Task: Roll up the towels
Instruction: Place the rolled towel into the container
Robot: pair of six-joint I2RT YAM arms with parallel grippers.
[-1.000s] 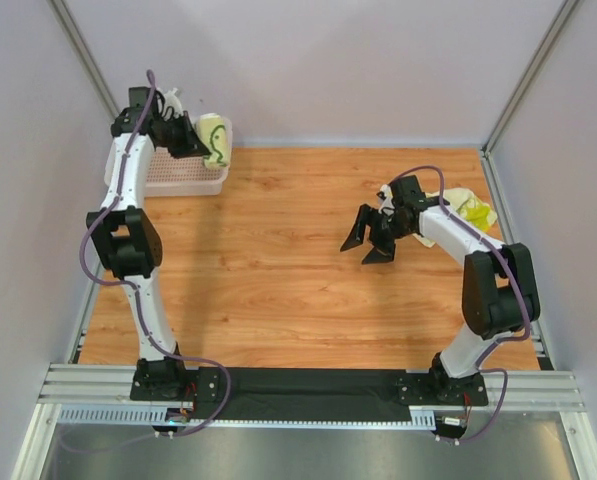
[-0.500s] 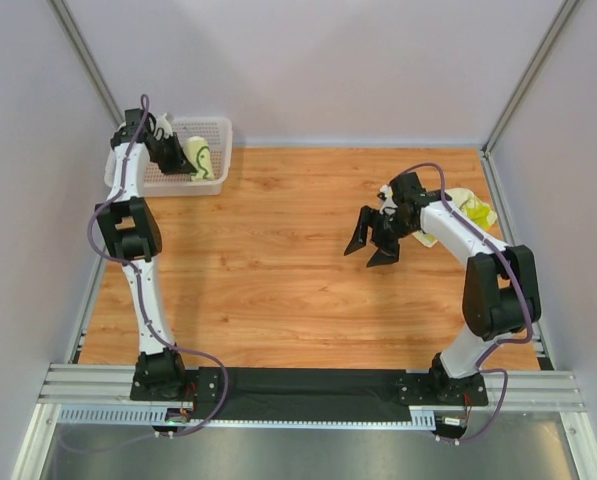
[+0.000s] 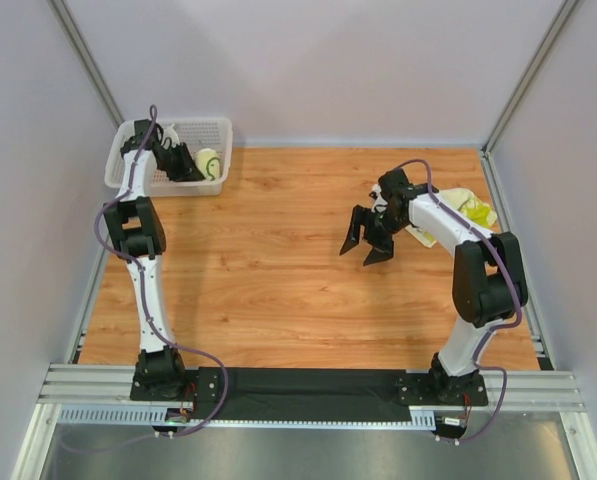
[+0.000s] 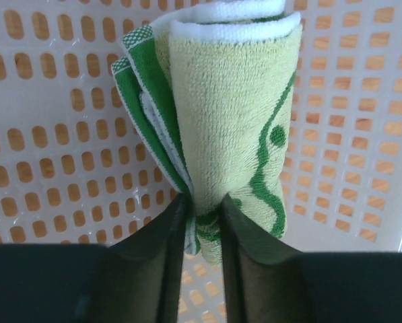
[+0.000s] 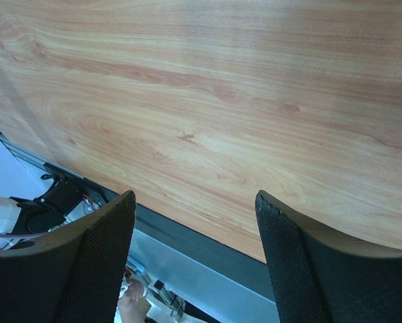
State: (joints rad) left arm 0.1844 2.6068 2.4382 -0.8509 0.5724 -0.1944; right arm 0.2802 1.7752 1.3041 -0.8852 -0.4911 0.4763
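Observation:
My left gripper is just opening to release a rolled towel, lime-yellow with green squiggles, inside the white mesh basket at the far left. In the left wrist view the roll lies on the basket floor, its near end between my opening fingers. My right gripper is open and empty above the bare wood at mid-right; its fingers stand wide apart. Loose unrolled towels lie in a heap behind the right wrist at the far right.
The wooden table is walled by grey panels, with an aluminium rail along the near edge. The basket stands in the far left corner.
My left gripper has lowered the rolled towel from above the basket's rim down into the basket. The right gripper has shifted slightly left and stayed open.

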